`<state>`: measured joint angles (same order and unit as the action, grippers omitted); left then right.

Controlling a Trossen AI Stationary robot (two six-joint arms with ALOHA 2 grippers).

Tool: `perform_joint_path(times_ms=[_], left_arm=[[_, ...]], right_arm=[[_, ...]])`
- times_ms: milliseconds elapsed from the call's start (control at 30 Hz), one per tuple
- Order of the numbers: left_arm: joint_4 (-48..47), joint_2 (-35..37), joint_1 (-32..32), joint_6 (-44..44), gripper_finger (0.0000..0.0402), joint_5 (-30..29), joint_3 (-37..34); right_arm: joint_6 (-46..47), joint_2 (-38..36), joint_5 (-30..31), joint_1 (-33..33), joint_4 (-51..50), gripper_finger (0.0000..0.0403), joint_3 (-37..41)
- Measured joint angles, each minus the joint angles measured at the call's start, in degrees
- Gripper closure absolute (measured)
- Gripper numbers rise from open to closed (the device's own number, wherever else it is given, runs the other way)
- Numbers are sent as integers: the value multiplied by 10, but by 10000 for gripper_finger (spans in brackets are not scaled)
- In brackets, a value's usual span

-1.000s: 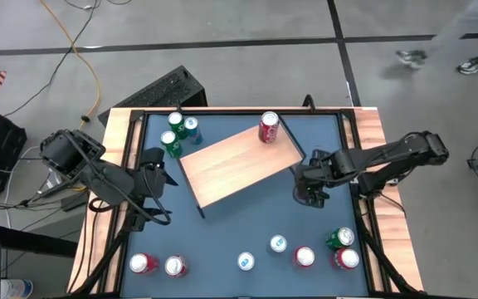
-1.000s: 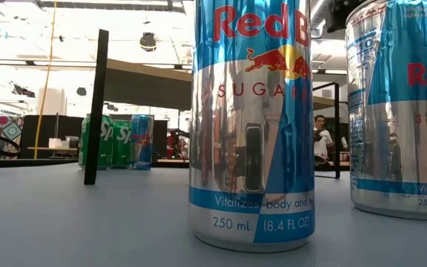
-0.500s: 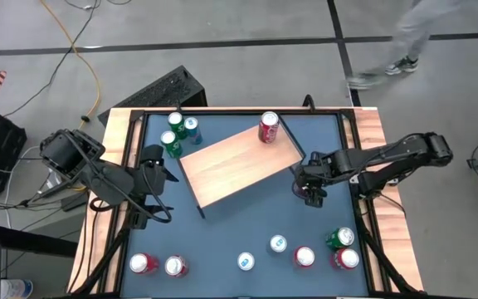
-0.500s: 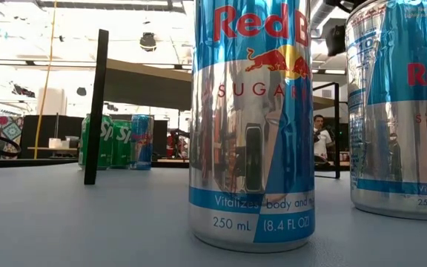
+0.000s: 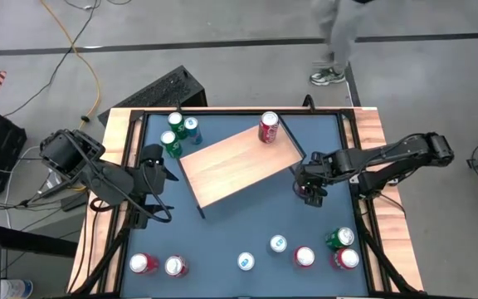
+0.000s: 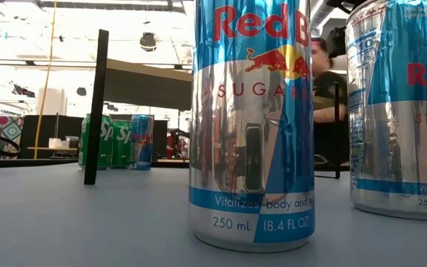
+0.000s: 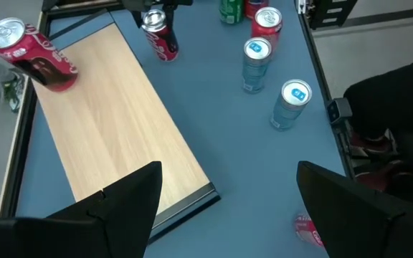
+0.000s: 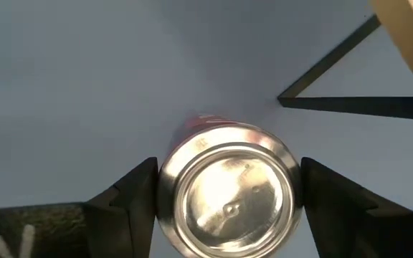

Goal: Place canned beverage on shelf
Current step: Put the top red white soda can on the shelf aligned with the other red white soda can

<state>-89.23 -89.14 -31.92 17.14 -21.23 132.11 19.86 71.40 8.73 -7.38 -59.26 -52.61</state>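
A red can [image 8: 228, 190] stands upright on the blue tabletop just off the right edge of the shelf [image 5: 239, 166], a light wood board on black legs. My right gripper [image 5: 309, 188] is over this can, pointing down, with one finger on each side of it. In the left wrist view the same can [image 7: 162, 39] shows under that gripper. Another red can [image 5: 269, 127] stands on the shelf's far corner. My left gripper [image 7: 228, 208] hangs open above the table's left side, with nothing between its fingers. My right gripper comes at the red can from above, fingers pointing down. Its two fingers [image 8: 138, 204] lie against opposite sides of the can's upper wall [image 8: 165, 188], just below the rim. The can stands upright with its base on the tabletop.
Two green cans and a blue one [image 5: 178, 133] stand at the far left by the shelf. Several cans [image 5: 304, 256] line the near edge, with two red ones [image 5: 158, 265] at the near left. A Red Bull can [image 6: 250, 126] fills the low view. A person [image 5: 334, 41] walks beyond the far edge.
My right gripper has sunk a little over the red can beside the shelf. The person beyond the far edge has walked toward the left. The cans and the shelf have stayed where they were.
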Motion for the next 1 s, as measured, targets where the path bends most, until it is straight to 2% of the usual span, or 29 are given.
perform_joint_path(times_ms=[200, 367, 500, 600, 700, 800, 867, 1000], left_arm=[[0, 0, 0, 0, 93, -17, 0], [0, 0, 0, -11, 93, -58, 0], [2, 0, 0, -25, 93, -114, 0], [2, 0, 0, -25, 93, -129, 0], [2, 0, 0, -22, 93, -130, 0], [2, 0, 0, -13, 93, -128, 0], [2, 0, 0, -10, 93, -128, 0], [2, 0, 0, -9, 93, -141, 0]], right_arm=[[33, -24, 13, -32, -5, 145, -21], [96, -76, 64, -70, 9, 167, -23], [122, -124, 119, -116, 51, 202, -23], [122, -154, 160, -141, 65, 238, -24], [114, -170, 154, -149, 62, 264, -24], [97, -166, 103, -149, 62, 274, -25], [44, -148, 67, -146, 64, 273, -25], [-91, -87, 46, -146, 93, 253, -27]])
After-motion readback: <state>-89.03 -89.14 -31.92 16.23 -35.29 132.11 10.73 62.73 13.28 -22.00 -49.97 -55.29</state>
